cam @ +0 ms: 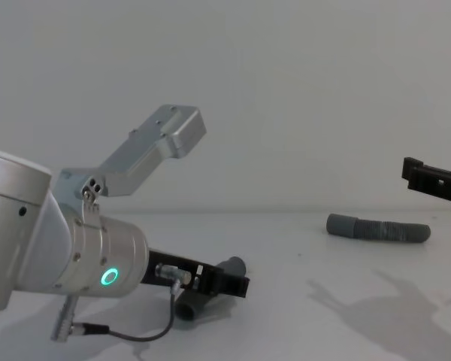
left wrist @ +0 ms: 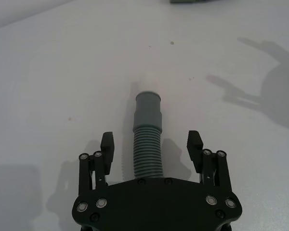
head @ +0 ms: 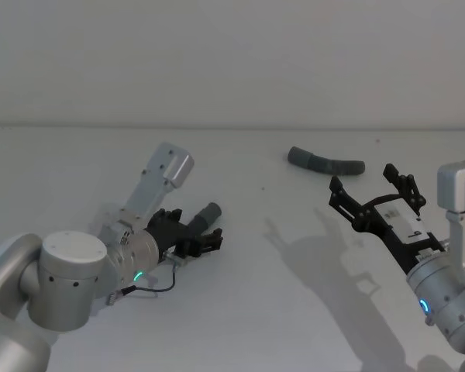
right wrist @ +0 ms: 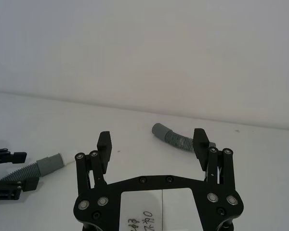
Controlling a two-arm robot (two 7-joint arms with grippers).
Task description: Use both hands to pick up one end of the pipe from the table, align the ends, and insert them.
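At lower left of the head view, our left end effector [head: 192, 235] sat low over the counter [head: 279, 310]. Its fingers [left wrist: 107, 144] were spread wide on either side of the left hose [left wrist: 148, 147], not touching it. The hose's grey cuff [left wrist: 148, 108] and white tip [left wrist: 148, 79] pointed out beyond them. Upper right of centre, the curved right hose [head: 325, 163] lay on the counter. At far right, our right end effector [head: 366, 184] hovered near it, wide and empty.

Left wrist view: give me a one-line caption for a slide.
Left gripper, jaws open, straddling the short ribbed hose piece on the white table, its grey cuff pointing away.
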